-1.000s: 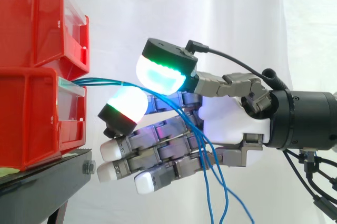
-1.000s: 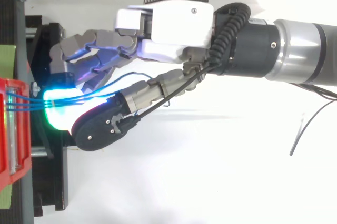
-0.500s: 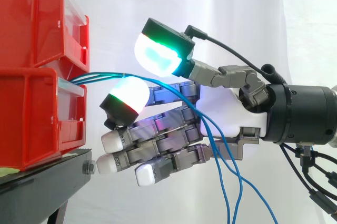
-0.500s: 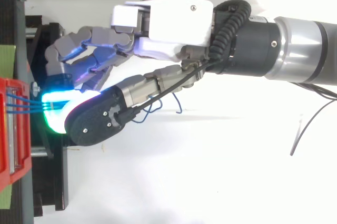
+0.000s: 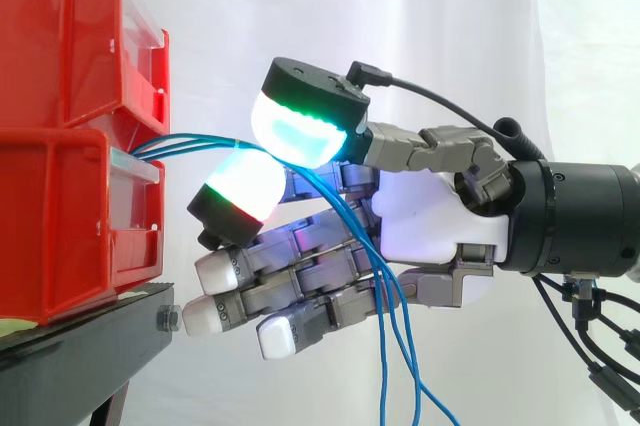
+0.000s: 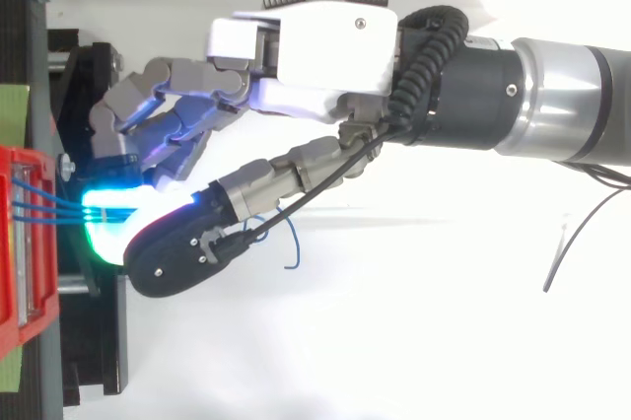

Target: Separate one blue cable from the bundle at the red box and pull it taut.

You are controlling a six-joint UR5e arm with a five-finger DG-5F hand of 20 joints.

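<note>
Several thin blue cables (image 5: 180, 144) leave the top of the lower red bin (image 5: 60, 226) and run right to my hand (image 5: 430, 216). They pass over a red-and-white glowing fingertip (image 5: 240, 191) and under the green-white glowing thumb pad (image 5: 300, 131), which presses down close on them. Past that pinch the cables hang down across the palm and off the bottom edge. From above, the cables (image 6: 49, 206) stretch from the bin (image 6: 20, 243) into the cyan-green glow under the thumb of the hand (image 6: 315, 45). The other fingers reach out, slightly bent, below the cables.
A second red bin (image 5: 70, 36) sits stacked on the lower one, both on a black stand (image 5: 80, 346). A loose blue cable end (image 6: 291, 243) curls beside the thumb. The white curtain hangs behind, and the arm comes in from the right.
The thumb lifted off the cables half a second ago and has come back down onto them. The hanging cable lengths have swung left, closer under the palm.
</note>
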